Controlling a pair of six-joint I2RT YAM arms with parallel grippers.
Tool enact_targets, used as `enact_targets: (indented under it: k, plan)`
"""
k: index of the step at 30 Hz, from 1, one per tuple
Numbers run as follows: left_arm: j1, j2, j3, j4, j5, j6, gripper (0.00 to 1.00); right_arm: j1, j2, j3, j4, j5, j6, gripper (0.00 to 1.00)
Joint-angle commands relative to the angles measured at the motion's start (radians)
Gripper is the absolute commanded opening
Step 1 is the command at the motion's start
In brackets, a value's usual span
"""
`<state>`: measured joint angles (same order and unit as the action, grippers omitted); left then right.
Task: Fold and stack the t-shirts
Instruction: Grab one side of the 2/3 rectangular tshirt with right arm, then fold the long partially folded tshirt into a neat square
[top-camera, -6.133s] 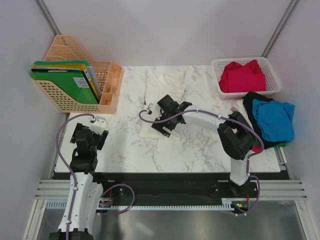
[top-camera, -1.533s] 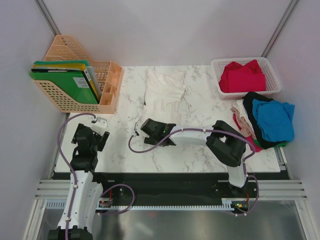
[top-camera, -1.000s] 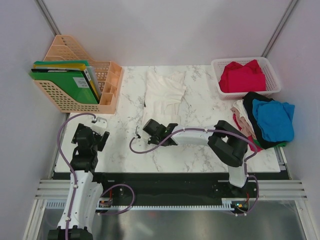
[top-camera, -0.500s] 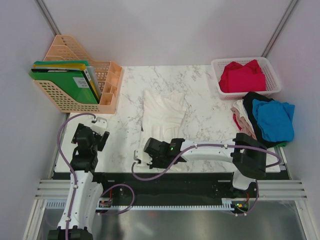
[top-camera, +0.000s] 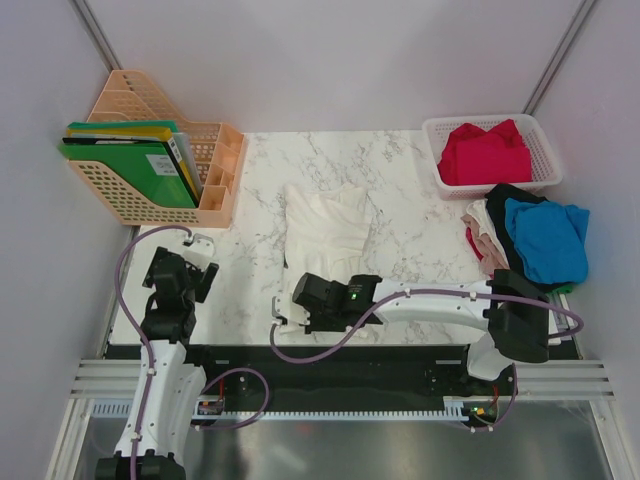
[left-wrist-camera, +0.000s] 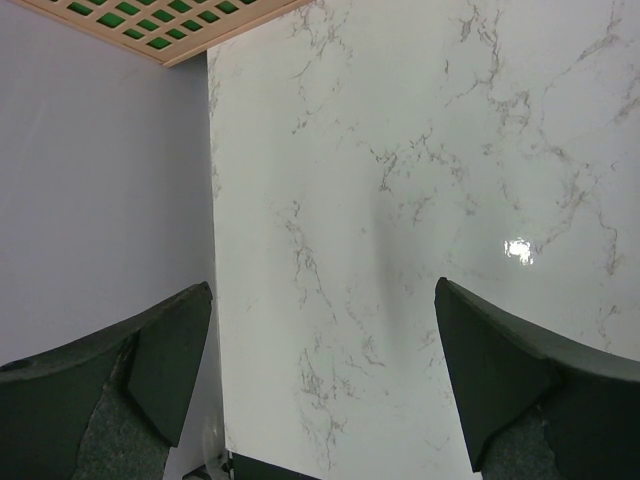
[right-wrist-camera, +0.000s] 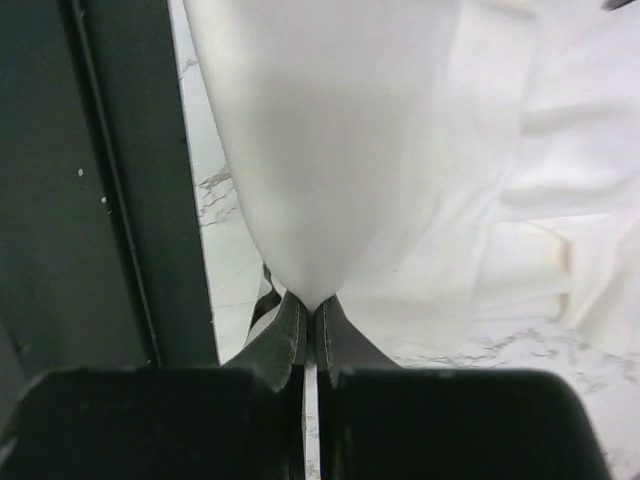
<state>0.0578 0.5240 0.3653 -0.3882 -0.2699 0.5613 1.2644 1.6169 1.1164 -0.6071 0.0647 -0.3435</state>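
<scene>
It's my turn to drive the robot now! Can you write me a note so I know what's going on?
Left gripper: open, empty, over the bare table on the left.
Right gripper: shut on the near edge of the white t-shirt, by the table's front edge.
Other shirts: red t-shirt in the white basket; blue t-shirt, black t-shirt and beige t-shirt heaped at the table's right edge.
Done: the white one lies mid-table, partly folded. No folded stack in sight.
Left: fold the white one, then the others, and stack them.
</scene>
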Motion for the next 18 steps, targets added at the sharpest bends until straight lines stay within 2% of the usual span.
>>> enact_targets:
  k: [1, 6, 11, 14, 18]
  plan:
    - [0.004, 0.007, -0.002, 0.038, -0.011, -0.023, 1.0, -0.014, -0.046, 0.091, 0.004, 0.11, -0.055, 0.0]
    - [0.004, 0.001, -0.005, 0.04, -0.011, -0.023, 1.0, -0.057, -0.028, 0.161, 0.004, 0.146, -0.118, 0.0]
    - [0.005, 0.001, -0.005, 0.037, -0.011, -0.023, 1.0, -0.158, 0.003, 0.244, -0.002, 0.123, -0.172, 0.0]
    - [0.005, 0.002, -0.005, 0.038, -0.008, -0.023, 1.0, -0.224, 0.02, 0.319, -0.019, 0.092, -0.206, 0.0]
    - [0.004, 0.008, -0.003, 0.038, -0.006, -0.023, 1.0, -0.296, 0.075, 0.509, -0.08, 0.031, -0.23, 0.0]
